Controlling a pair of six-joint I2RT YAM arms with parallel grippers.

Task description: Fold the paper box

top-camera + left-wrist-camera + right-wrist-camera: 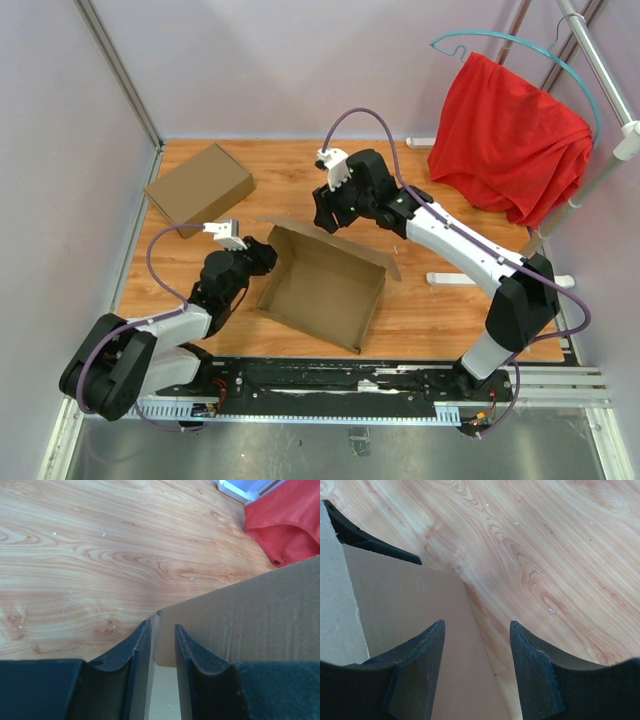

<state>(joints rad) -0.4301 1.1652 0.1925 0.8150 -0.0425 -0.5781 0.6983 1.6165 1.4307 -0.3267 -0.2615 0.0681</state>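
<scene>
The paper box [325, 290] lies open in the middle of the wooden table, a shallow brown cardboard tray with raised walls and a flap along its far side. My left gripper [262, 255] is at the box's left far corner. In the left wrist view its fingers [140, 650] straddle the end of an upright cardboard wall [250, 615]; the jaws stand narrowly apart with a gap beside the card. My right gripper [325, 218] hovers over the box's far edge. In the right wrist view it [476, 623] is open above a cardboard panel [405, 600], holding nothing.
A second, closed brown box [200, 183] sits at the far left of the table. A red cloth [510, 135] hangs from a hanger on a metal rack at the right, whose white foot [470, 280] rests on the table near the right arm.
</scene>
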